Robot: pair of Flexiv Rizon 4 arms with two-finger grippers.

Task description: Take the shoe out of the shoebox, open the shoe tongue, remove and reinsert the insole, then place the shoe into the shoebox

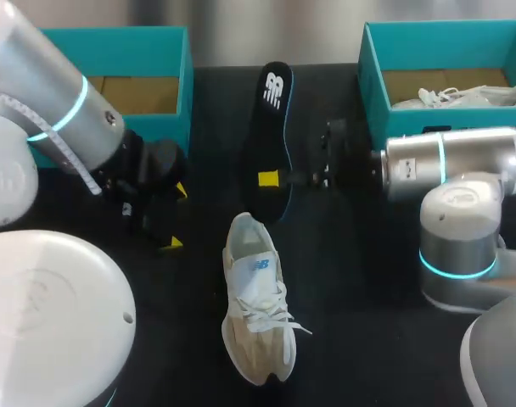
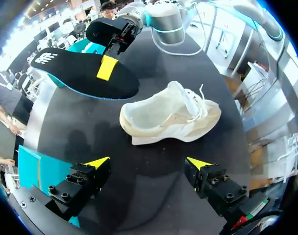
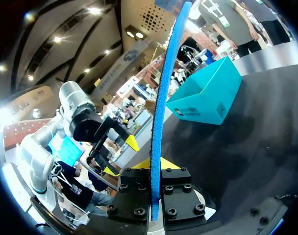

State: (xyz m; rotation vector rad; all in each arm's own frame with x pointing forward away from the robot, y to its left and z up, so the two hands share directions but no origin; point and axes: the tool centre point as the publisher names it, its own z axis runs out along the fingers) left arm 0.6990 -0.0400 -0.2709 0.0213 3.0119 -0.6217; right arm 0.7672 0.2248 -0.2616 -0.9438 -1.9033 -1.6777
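Left claw (image 2: 148,162) hangs open near the shoe (image 2: 168,117) on the tabletop (image 2: 154,196), right claw (image 3: 155,164) clamped nearer the toe end of the raised insole (image 1: 273,127), which looks like light, bendy foam and probably wants a heel-end grip to reinsert.

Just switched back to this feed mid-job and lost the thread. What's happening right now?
The right gripper is shut on the insole, holding it clear of the shoe. The shoe lies on the table, toe toward the robot, with nothing touching it. The left gripper is open and empty beside it. The left shoebox looks empty, and the right shoebox holds a second shoe.
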